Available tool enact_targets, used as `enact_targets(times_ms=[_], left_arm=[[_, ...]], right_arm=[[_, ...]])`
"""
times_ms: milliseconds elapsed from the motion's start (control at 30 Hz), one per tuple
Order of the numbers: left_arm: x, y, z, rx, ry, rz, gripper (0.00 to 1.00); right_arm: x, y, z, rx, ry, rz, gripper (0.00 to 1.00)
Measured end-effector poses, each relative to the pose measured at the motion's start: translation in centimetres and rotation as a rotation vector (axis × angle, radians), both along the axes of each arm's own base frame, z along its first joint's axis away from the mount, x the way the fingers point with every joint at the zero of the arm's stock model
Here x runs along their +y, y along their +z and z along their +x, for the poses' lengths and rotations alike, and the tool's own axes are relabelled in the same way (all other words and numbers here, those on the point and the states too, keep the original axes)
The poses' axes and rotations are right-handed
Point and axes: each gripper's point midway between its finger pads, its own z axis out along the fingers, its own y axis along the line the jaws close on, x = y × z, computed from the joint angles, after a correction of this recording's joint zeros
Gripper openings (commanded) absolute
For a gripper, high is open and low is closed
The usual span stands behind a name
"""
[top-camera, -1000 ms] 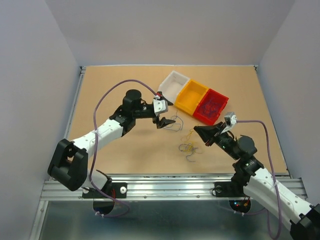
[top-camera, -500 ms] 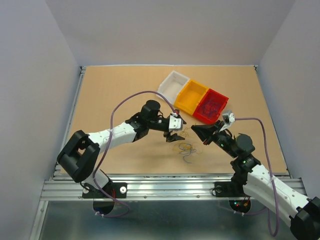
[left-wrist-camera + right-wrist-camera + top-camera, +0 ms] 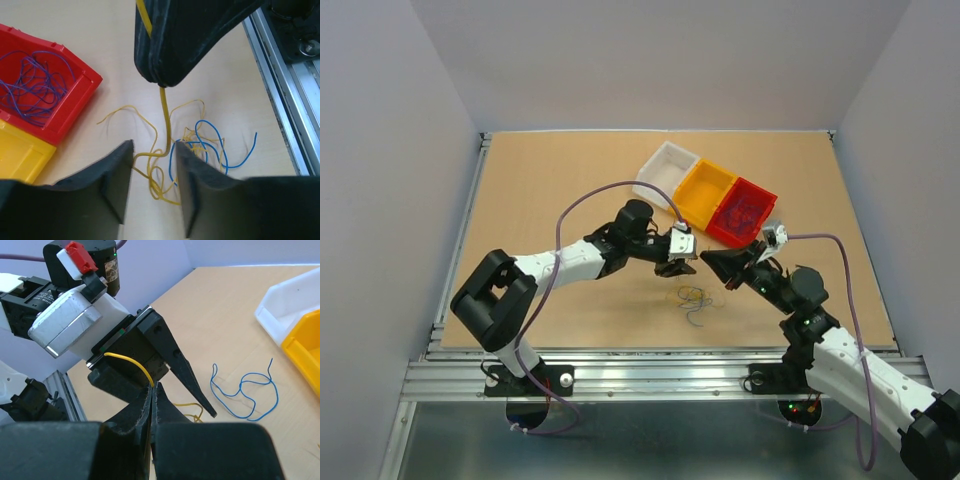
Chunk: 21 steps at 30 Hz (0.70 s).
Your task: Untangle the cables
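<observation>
While right gripper (image 3: 152, 388) pinches the yellow wire (image 3: 164, 112) slack above the tangle (image 3: 195, 142), lower centre of left-wrist view, left gripper (image 3: 154, 150), half-open astride it, should clamp low and pull apart slowly.

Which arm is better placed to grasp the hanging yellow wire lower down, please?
Left. The left gripper, jaws open, straddles the yellow wire above the tangle; the right gripper is shut on the wire's upper part.
</observation>
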Motion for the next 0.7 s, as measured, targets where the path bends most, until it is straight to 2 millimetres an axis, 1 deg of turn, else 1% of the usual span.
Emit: enact_targets(times_ms=[33, 67, 133, 267, 300, 333, 400, 500, 567, 633, 700], left_arm=[[0.0, 0.2, 0.0, 0.003, 0.004, -0.004, 0.31], [0.0, 0.5, 0.1, 0.000, 0.008, -0.009, 0.18], [0.0, 1.3, 0.2, -0.009, 0.019, -0.024, 0.07], [0.1, 2.5, 0.3, -0.026, 0.036, -0.044, 0.00], [0.2, 2.9, 0.4, -0.032, 0.040, -0.051, 0.00], [0.3, 3.2, 0.5, -0.038, 0.047, -0.056, 0.00], [0.6, 4.0, 0.9, -0.048, 0.065, -0.068, 0.00], [1.5, 5.9, 1.6, -0.056, 0.107, -0.097, 0.00], [2.4, 7.5, 2.0, -0.061, 0.137, -0.126, 0.00], [3.3, 9.6, 2.2, -0.068, 0.163, -0.165, 0.00], [4.2, 11.6, 2.2, -0.078, 0.178, -0.202, 0.00]], right_arm=[[0.0, 0.1, -0.1, -0.001, 0.004, 0.000, 0.00], [0.1, 0.2, -0.1, -0.005, 0.010, 0.001, 0.01], [0.2, 0.6, -0.2, -0.013, 0.020, 0.007, 0.01], [0.4, 2.0, -0.4, -0.038, 0.034, 0.025, 0.01], [0.4, 2.4, -0.4, -0.046, 0.034, 0.030, 0.13], [0.4, 2.7, -0.4, -0.050, 0.034, 0.035, 0.28], [0.3, 3.0, -0.5, -0.065, 0.032, 0.037, 0.52], [0.3, 2.8, -0.1, -0.070, 0.018, 0.028, 0.64], [0.3, 2.6, 0.3, -0.074, 0.007, 0.019, 0.66], [0.5, 2.2, 0.9, -0.079, -0.004, 0.003, 0.67], [0.9, 1.1, 1.5, -0.088, -0.001, -0.017, 0.67]])
